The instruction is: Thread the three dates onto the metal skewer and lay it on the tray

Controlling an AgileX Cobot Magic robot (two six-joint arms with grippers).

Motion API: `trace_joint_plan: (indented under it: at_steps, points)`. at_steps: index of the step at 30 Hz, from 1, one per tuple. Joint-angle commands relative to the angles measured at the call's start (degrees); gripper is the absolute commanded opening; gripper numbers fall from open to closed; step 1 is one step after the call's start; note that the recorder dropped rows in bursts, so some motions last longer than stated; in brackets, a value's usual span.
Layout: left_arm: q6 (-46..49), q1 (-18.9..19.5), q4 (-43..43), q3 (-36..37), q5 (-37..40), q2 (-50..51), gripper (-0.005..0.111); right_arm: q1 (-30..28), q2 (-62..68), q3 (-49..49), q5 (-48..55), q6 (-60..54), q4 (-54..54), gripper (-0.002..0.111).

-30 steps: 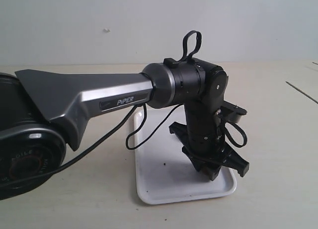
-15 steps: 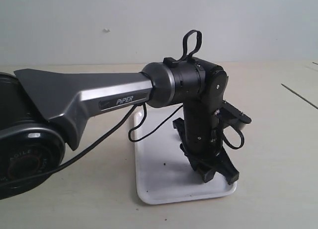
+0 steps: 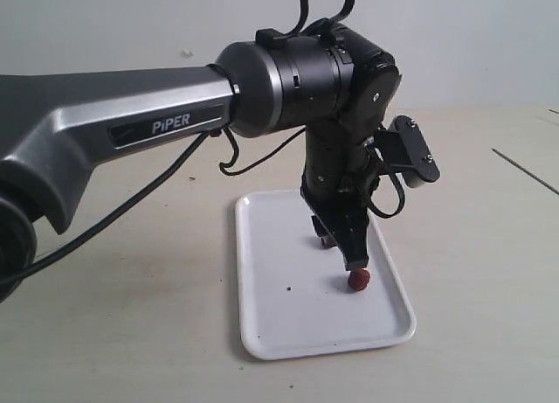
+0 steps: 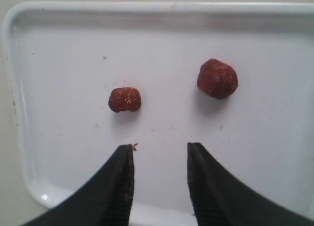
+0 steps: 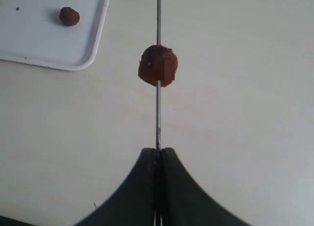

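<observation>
Two dates (image 4: 124, 99) (image 4: 217, 79) lie loose on the white tray (image 4: 59, 88). My left gripper (image 4: 159, 147) hangs open just above them, with nothing between its fingers. In the exterior view the left gripper (image 3: 353, 256) points down over the tray (image 3: 279, 329), with one date (image 3: 359, 280) right below its tip. My right gripper (image 5: 158, 150) is shut on the thin metal skewer (image 5: 158, 113), held off the tray above the bare table. A third date (image 5: 158, 65) is threaded on the skewer. The right arm is outside the exterior view.
The tray's rounded corner (image 5: 73, 64) with one date (image 5: 69, 16) shows in the right wrist view, beside the skewer. A thin grey line (image 3: 524, 170) crosses the table at the exterior view's right edge. The left arm's long grey link (image 3: 131, 123) spans the left half.
The left arm has lifted and swung back from the tray's near right corner toward its middle, uncovering a date on the tray. Its jaws stay open. The grey line at the right edge shifted slightly.
</observation>
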Motion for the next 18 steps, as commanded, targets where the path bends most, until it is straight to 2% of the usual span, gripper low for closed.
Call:
trace_joint_plan:
  at_steps: [1,5,12,18]
  points:
    - [0.30,-0.17,0.61,0.04,-0.13,-0.68,0.037,-0.31,-0.14,0.29,-0.32,-0.47,0.20,0.000]
    - [0.30,-0.17,0.31,0.04,-0.13,-0.66,0.037,-0.31,-0.14,0.29,-0.32,-0.46,0.47,0.000]
    - [-4.09,-0.17,-8.84,0.04,-0.41,-0.42,0.037,-0.31,-0.14,0.29,-0.32,-0.61,0.92,0.000]
    - [-3.78,-0.28,-8.55,0.04,-2.49,0.64,0.037,-0.31,-0.14,0.29,-0.32,-0.61,1.04,0.000]
